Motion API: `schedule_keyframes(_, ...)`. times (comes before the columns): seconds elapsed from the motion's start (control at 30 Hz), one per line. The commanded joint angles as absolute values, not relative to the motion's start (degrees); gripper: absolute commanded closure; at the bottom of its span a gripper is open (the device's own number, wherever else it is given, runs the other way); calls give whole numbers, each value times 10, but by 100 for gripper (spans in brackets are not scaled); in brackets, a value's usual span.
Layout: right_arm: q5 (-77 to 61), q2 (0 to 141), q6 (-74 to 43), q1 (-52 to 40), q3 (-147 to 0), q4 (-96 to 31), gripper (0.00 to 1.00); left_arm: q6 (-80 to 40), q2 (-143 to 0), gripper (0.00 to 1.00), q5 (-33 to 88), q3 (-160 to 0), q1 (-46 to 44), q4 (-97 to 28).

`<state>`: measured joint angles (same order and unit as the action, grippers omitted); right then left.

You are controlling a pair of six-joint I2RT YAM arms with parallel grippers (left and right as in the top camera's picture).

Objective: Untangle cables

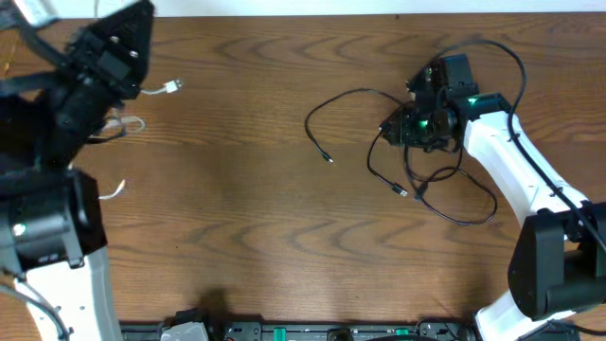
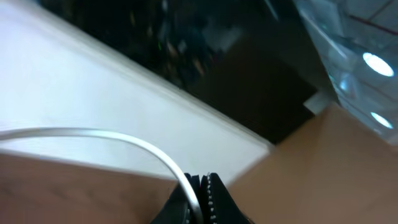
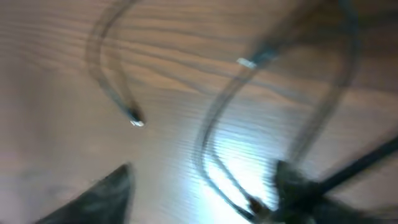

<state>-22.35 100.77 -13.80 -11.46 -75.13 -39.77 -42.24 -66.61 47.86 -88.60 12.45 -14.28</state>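
L gripper is pinching white cable at table far-left; R gripper, jaws wide, is hovering directly over black cables, loose tail trailing leftward twd centre.

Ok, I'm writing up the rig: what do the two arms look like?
The left arm and the right arm both have white links with black joints and black wrists. Green lights glow on the right one, and a black cord runs along it. The left fingers are black with a dotted edge.
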Motion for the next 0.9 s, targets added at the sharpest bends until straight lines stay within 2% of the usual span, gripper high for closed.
schedule_keyframes(0.0,-348,935,-76,-114,-789,-391,4,-438,-683,93,519,-892,88,-153)
schedule_keyframes(0.03,-358,921,-72,-114,-794,-391,1,-439,-688,93,519,-892,78,-158)
schedule_keyframes(0.23,-415,838,-72,-117,-798,-371,1,-458,-714,92,519,-892,40,-177)
schedule_keyframes(0.4,-525,829,-72,-121,-798,-333,1,-557,-731,93,519,-892,34,-178)
schedule_keyframes(0.6,-665,829,-72,-132,-798,-219,1,-699,-737,92,519,-891,34,-222)
schedule_keyframes(0.87,-597,840,-59,-204,-798,-186,1,-882,-737,92,519,-891,34,-224)
